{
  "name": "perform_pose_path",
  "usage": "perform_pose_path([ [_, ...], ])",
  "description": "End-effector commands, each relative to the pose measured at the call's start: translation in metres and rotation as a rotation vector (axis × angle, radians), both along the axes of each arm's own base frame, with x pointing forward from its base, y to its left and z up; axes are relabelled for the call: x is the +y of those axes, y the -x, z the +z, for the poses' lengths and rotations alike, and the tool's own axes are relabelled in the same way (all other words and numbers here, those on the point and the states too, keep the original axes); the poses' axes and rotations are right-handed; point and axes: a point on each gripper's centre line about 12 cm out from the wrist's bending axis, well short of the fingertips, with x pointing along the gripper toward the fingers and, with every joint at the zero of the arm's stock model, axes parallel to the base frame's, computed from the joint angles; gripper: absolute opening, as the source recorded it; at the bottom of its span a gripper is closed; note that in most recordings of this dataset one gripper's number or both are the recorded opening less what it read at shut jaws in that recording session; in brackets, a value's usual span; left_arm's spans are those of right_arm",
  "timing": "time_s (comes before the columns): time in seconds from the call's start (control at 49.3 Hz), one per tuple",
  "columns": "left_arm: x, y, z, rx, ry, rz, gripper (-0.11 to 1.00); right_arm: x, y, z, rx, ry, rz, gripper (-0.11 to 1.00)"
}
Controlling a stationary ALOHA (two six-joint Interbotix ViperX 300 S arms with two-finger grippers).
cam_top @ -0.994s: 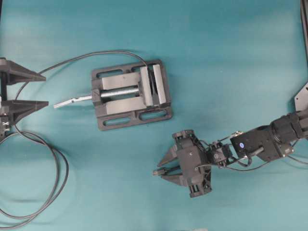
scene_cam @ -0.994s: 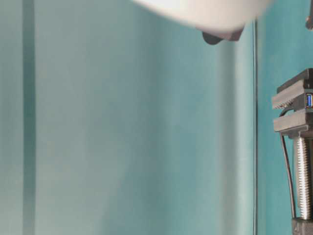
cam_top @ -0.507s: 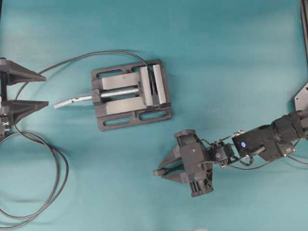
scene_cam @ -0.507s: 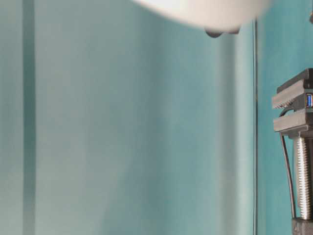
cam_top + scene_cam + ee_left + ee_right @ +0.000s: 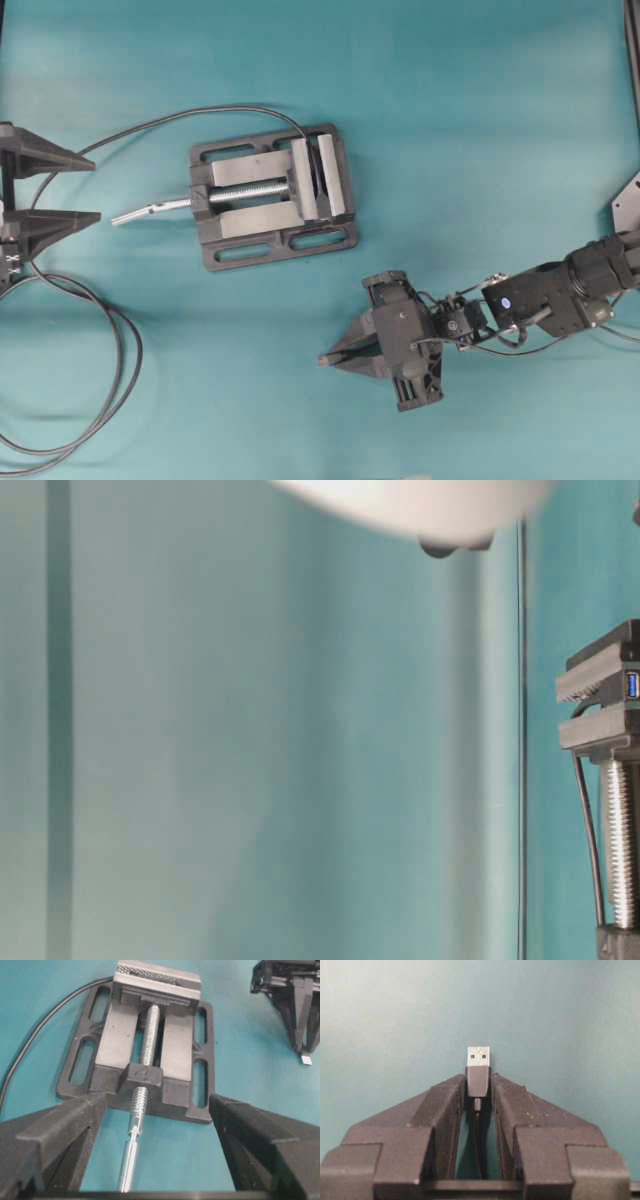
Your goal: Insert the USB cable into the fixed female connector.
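Fingers point(image 5: 510, 1105) of right gripper point(image 5: 478, 1091) pinching USB cable point(image 5: 477, 1080) at its plug; left gripper point(image 5: 155, 1110) spread wide before vise point(image 5: 145, 1040).

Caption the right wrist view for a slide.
Right gripper closing its fingers around the USB cable, metal plug tip protruding forward over the teal table.

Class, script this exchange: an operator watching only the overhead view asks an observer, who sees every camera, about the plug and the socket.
Operator: How does the right gripper hold the plug?
Observer: The black plug of the thin dark grey USB cable sits between the black fingers, silver tip sticking out beyond them.
Operator: Is the socket visible?
Observer: At table level, the tiny dark female connector shows a blue insert, set in the grey metal vise.
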Motion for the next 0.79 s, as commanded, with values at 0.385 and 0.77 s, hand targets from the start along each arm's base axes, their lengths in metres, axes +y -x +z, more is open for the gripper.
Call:
perform_pose_path([
  [0.385,0.000,0.000,-0.001,0.000,0.010,0.006,0.99,0.010,0.002,0.004,-0.017,-0.034,-0.011,0.21],
  [0.77,-0.001,0.008,-0.021,0.038,0.016,0.008,0.99,0.011,0.000,0.005,0.012,-0.058,-0.073,0.21],
])
